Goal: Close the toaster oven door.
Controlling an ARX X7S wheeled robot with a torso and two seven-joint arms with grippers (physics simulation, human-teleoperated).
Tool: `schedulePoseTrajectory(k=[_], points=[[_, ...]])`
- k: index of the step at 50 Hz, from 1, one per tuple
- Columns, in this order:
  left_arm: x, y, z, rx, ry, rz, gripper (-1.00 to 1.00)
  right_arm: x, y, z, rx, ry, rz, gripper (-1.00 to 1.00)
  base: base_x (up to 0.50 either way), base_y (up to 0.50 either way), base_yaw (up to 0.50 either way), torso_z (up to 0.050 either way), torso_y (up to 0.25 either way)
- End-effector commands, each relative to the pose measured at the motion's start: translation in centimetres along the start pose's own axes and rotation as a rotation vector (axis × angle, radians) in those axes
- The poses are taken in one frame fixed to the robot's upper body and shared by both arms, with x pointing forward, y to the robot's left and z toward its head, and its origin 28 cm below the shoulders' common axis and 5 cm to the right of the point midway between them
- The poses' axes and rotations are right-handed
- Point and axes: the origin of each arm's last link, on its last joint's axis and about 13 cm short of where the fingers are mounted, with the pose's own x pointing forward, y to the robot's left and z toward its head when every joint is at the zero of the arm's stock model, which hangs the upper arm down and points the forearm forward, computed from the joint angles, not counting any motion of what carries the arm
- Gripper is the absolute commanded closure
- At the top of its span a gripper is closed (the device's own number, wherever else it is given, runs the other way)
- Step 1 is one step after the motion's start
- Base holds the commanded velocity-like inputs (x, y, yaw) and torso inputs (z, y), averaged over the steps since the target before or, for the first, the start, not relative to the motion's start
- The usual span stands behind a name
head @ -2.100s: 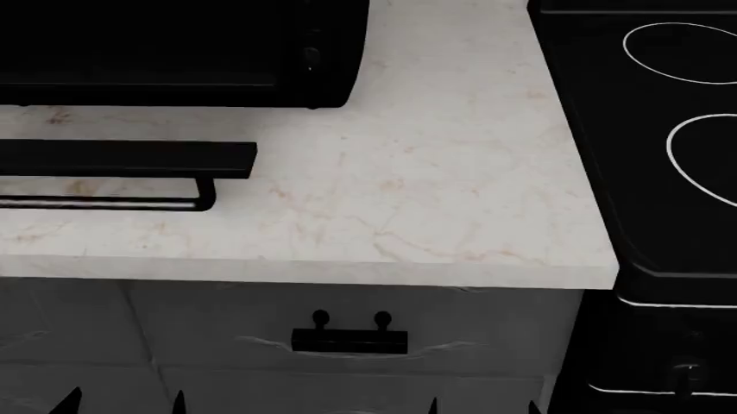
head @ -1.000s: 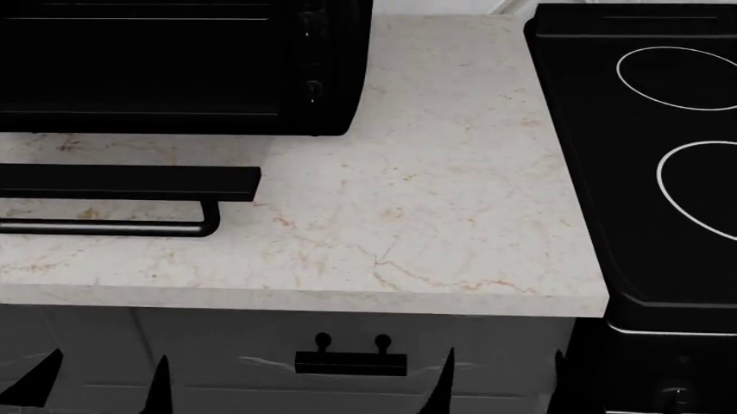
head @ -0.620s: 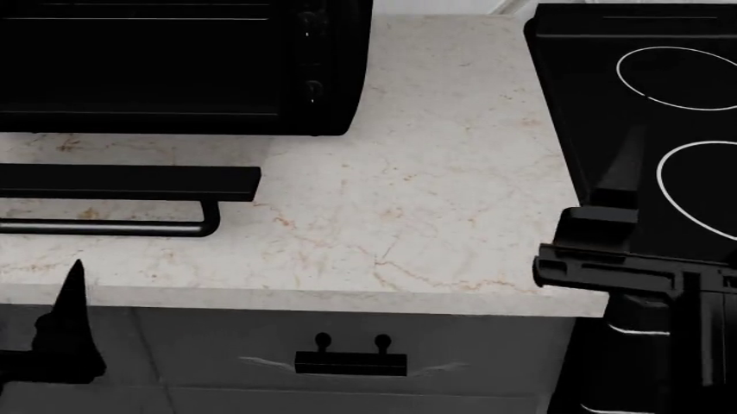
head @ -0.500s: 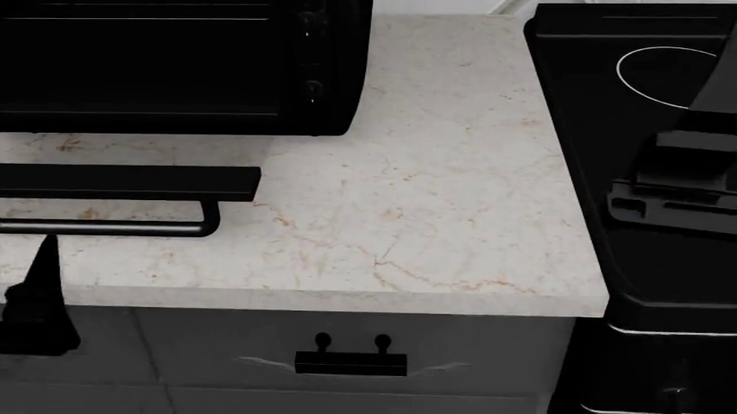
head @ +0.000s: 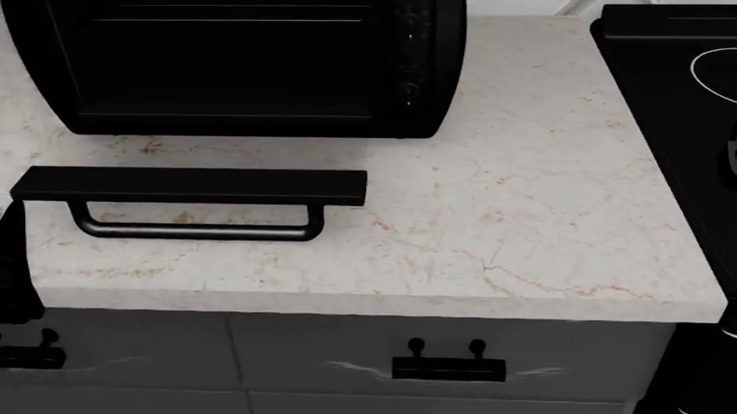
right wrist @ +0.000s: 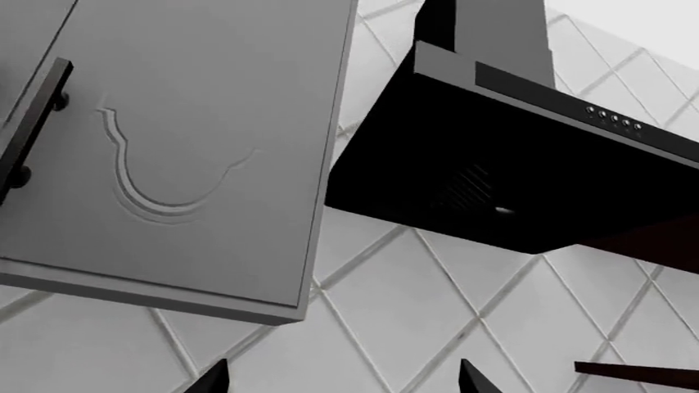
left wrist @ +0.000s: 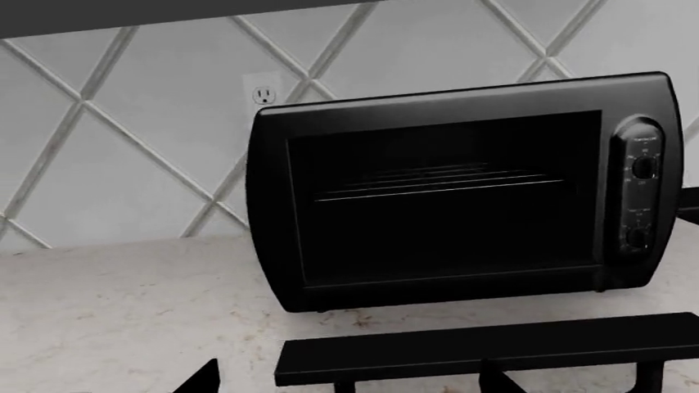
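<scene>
- Plainly, the toaster oven [head: 248, 65] sits at the back of the marble countertop [head: 519, 216], its cavity open, with wire racks [left wrist: 443, 180] visible inside in the left wrist view.
- The toaster oven door [head: 190, 185] lies folded down flat in front of the oven, and its bar handle [head: 196, 228] points toward the counter's front edge.
- A column of knobs [left wrist: 641, 196] runs down the oven's right side.
- The left gripper [left wrist: 349, 381] shows only as two dark fingertips, spread apart and holding nothing, just before the door's edge.
- The right gripper [right wrist: 344, 378] points up at a wall cabinet [right wrist: 186, 155] and a range hood [right wrist: 513, 172], its fingertips likewise parted and empty.
- A drawer pull [head: 447, 366] sits below the counter, and the cooktop [head: 679, 52] lies to the right.
</scene>
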Motion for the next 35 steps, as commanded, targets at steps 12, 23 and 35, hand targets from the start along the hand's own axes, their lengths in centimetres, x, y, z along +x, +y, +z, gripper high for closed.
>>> schedulePoseTrajectory(k=[12,23,35], points=[[-0.01,-0.1,-0.36,0.009,0.002,-0.021,-1.0,-0.54,-0.27,0.25,-0.016,-0.006,0.022,-1.0,0.02,0.5,0.0,0.0,0.0],[-0.04,-0.31,-0.51,0.014,-0.002,-0.039,-1.0,-0.67,-0.29,0.42,-0.012,-0.012,0.025,-1.0,0.01,0.34,0.0,0.0,0.0],[0.12,-0.37,-0.72,0.011,-0.002,-0.043,-1.0,-0.78,-0.31,0.55,-0.033,-0.011,0.023,-1.0,0.19,0.0,0.0,0.0,0.0]])
